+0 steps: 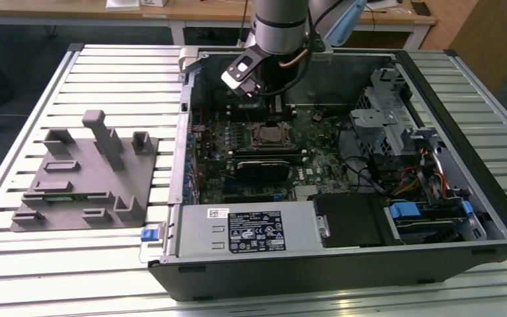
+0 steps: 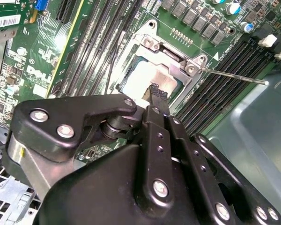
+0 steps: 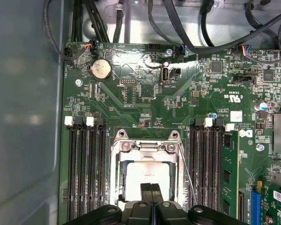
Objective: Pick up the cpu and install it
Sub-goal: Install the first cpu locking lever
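Note:
The cpu [image 3: 140, 176] lies in its socket on the green motherboard, its pale silver-white top [image 2: 143, 77] showing inside the metal socket frame [image 2: 178, 61]. My gripper [image 3: 151, 192] is directly over it, its two black fingers pressed together with nothing between them. In the second wrist view the joined fingertips [image 2: 158, 93] point down at the chip's top; whether they touch it I cannot tell. In the exterior view the gripper [image 1: 274, 115] hangs inside the open computer case, above the socket [image 1: 269, 135].
A thin socket lever [image 2: 234, 75] sticks out beside the frame. Memory slots [image 3: 84, 173] flank the socket on both sides. A grey fixture [image 1: 86, 172] lies on the slatted table at the exterior view's left. A white-labelled metal box [image 1: 245, 228] fills the case's near side.

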